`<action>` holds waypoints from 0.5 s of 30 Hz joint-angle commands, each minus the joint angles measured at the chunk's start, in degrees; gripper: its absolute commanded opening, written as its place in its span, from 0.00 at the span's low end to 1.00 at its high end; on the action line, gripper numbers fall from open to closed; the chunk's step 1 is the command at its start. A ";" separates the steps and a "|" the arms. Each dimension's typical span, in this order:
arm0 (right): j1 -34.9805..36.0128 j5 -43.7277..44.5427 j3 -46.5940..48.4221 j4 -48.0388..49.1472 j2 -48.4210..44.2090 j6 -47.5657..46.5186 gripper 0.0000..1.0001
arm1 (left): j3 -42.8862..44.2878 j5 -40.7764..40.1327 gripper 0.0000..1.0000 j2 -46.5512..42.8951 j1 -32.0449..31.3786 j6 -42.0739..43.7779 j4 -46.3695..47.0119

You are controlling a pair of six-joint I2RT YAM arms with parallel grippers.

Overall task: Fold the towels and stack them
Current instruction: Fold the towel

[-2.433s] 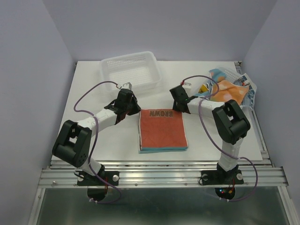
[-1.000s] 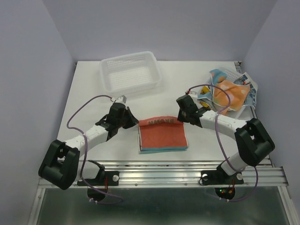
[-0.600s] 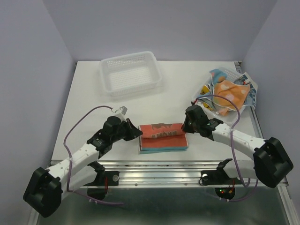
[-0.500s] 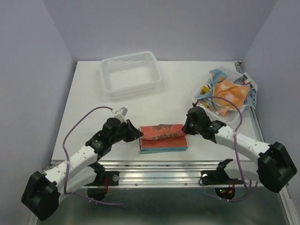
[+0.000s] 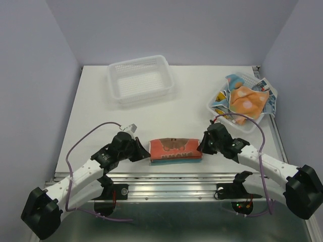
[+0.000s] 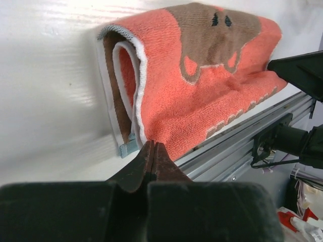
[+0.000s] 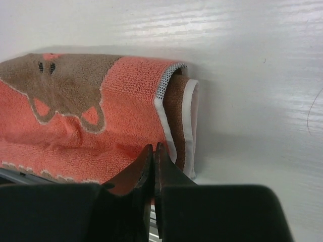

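Since the earlier view, the far edge of the red-orange towel has been carried over to its near edge, and both arms have been drawn low toward the front of the tabletop. The left pincer and right pincer are each seen pressed closed on a near corner of the hem. The towel lies doubled on a light blue towel, close to the front rail. The fold is bulged rather than flat. If it is released unpressed, it could spring open, or the stack could be dragged askew.

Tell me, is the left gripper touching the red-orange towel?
Touching. The left wrist view shows the left gripper shut on the red-orange towel at its edge.
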 commanded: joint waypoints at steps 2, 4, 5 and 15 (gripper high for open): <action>0.55 -4.17 -3.00 1.16 -0.82 1.42 0.05 | -1.51 0.52 0.00 1.25 -0.76 -0.80 -2.42; 0.55 -4.70 -3.87 1.07 -0.56 1.69 0.07 | -1.60 0.61 0.00 1.96 -0.84 -0.80 -2.68; 0.55 -4.70 -4.05 0.90 -0.47 1.69 0.10 | -1.60 0.78 0.00 2.31 -0.93 -0.80 -2.86; 0.55 0.22 1.13 -4.90 -6.79 -1.74 1.00 | 0.15 -0.70 0.96 -1.12 -1.28 -1.16 -5.24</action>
